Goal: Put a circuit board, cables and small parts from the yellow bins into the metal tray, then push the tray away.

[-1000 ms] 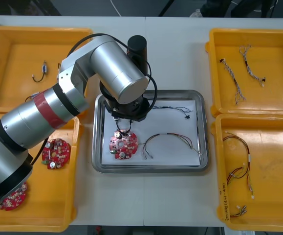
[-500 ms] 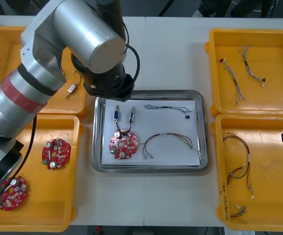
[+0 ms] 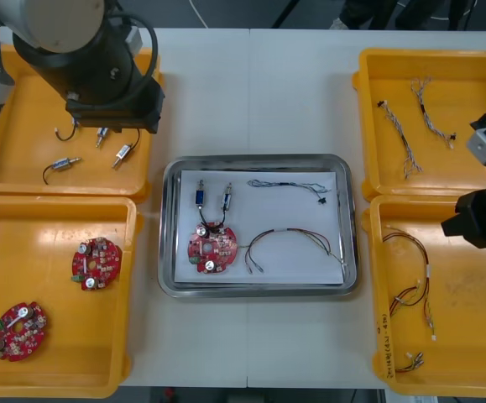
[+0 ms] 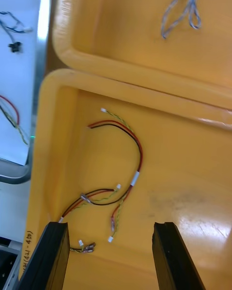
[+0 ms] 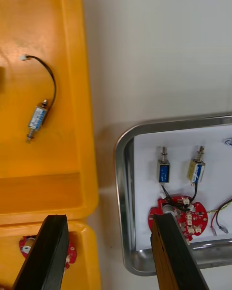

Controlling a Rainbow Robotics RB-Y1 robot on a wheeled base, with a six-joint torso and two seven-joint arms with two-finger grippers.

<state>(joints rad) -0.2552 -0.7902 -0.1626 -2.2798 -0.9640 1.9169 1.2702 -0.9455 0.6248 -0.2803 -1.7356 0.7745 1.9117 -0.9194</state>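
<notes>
REMOTE CELL: I am hovering the left gripper (image 5: 108,218) over the far-left yellow bin (image 3: 24,92), well to the left of the metal tray (image 3: 259,290), with its black fingers spread wide and nothing between them. The right gripper (image 4: 110,225) is hanging over the near-right yellow bin (image 3: 478,336), just right of the tray. Its fingers are also spread and empty, above the loose bin cables (image 4: 136,176).

Inside the tray, a round red circuit board (image 3: 211,248) is lying toward the left side, and two small metal parts (image 3: 201,197) are lying just beyond it. A red and yellow cable (image 3: 293,239) is looping across the tray's middle, and a thin dark cable (image 3: 289,185) is running along its far side.

With board, cables and parts all aboard, I am judging the loading close to done and the push as the step ahead. The tray is looking stiff, light and slick on its underside, so I am expecting it to slide readily and to swing round if pressed off-centre. I am planning to press low on the middle of its near rim. The contents are lying loose, the cables limp and the board fragile, so I am favouring a slow, even shove.
</notes>
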